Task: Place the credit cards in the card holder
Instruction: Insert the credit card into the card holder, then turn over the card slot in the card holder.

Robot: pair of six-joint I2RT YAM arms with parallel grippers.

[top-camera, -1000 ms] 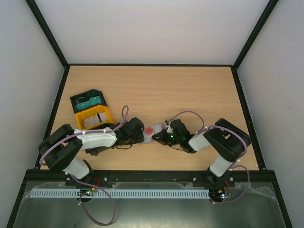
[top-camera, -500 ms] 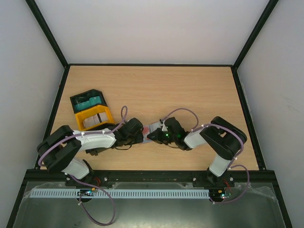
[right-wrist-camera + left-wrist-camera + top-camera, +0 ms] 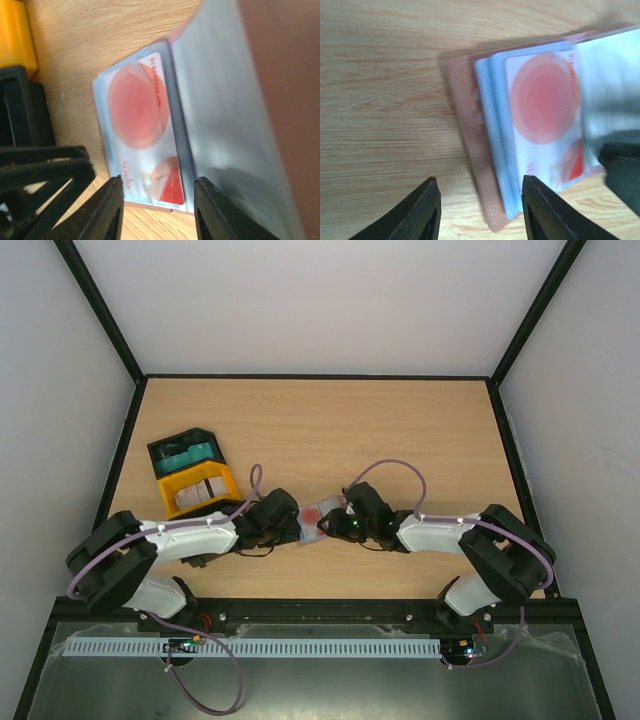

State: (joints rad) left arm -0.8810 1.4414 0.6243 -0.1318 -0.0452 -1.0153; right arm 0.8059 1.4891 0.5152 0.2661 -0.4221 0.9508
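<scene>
The card holder (image 3: 309, 531) lies open on the table between my two grippers, its brown cover (image 3: 470, 150) edging clear sleeves. A red-and-white credit card (image 3: 545, 105) sits inside one sleeve (image 3: 135, 125). My left gripper (image 3: 480, 182) is open, and its jaws straddle the holder's near left corner without pressing it. The right gripper (image 3: 159, 181) is part open and closing, with the card's end in the holder between its jaws. A grey sleeve and the brown flap (image 3: 280, 75) rise close to the right wrist camera. More credit cards stand in the trays at the left.
A black tray (image 3: 156, 452) holding teal cards and a yellow tray (image 3: 167, 491) holding pale cards stand at the left of the table, close behind the left arm. The yellow tray (image 3: 15, 35) also shows in the right wrist view.
The right gripper went from shut to part open and let go of the red-and-white card, which now rests in the sleeve. The left jaws spread wider. The right arm rose slightly.
</scene>
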